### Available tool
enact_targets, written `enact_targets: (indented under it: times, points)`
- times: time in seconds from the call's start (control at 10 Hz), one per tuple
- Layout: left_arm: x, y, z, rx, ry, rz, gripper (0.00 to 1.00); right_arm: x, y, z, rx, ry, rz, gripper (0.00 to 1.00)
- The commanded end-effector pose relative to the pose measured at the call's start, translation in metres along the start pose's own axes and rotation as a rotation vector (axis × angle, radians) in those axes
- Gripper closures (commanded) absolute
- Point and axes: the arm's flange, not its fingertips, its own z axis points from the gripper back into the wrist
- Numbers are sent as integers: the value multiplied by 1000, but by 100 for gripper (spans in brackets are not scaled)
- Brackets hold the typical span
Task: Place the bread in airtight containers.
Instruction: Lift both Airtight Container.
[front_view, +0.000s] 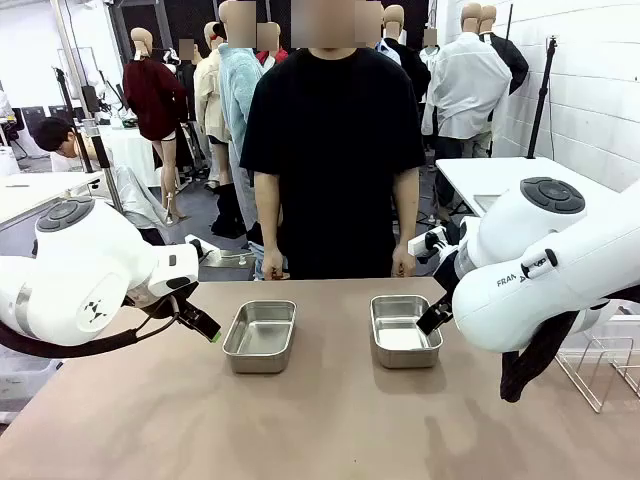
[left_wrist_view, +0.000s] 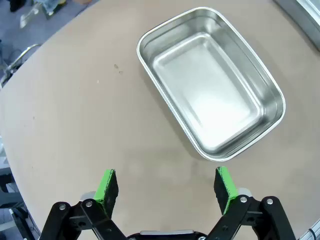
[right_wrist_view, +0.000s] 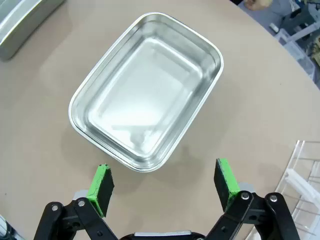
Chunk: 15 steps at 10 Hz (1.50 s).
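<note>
Bright overhead light glares in the left pan (left_wrist_view: 220, 107) (wrist edges curve).

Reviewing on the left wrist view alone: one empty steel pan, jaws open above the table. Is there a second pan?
Observer: Yes, a second pan sits to the robot's right of the first pan, also empty.
Operator: Where's the right gripper?
Observer: The right gripper hangs open near the second pan's edge, holding nothing.
Operator: Anyone opposite?
Observer: A person stands at the far side, arms down.
</note>
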Motion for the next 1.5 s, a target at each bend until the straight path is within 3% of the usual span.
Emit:
enact_targets:
  times: [0.0, 1.2, 1.3, 1.4]
  points:
    - [0, 0, 0, 0, 0, 0, 0, 0, 0, 0, 0, 0, 0, 0]
    - [0, 0, 0, 0, 0, 0, 0, 0, 0, 0, 0, 0, 0, 0]
    - [0, -1, 0, 0, 0, -2, 0, -2, -9, 21, -53, 8, 32, 0]
    - [8, 9, 37, 19, -52, 2, 0, -4, -28, 51, -74, -27, 8, 0]
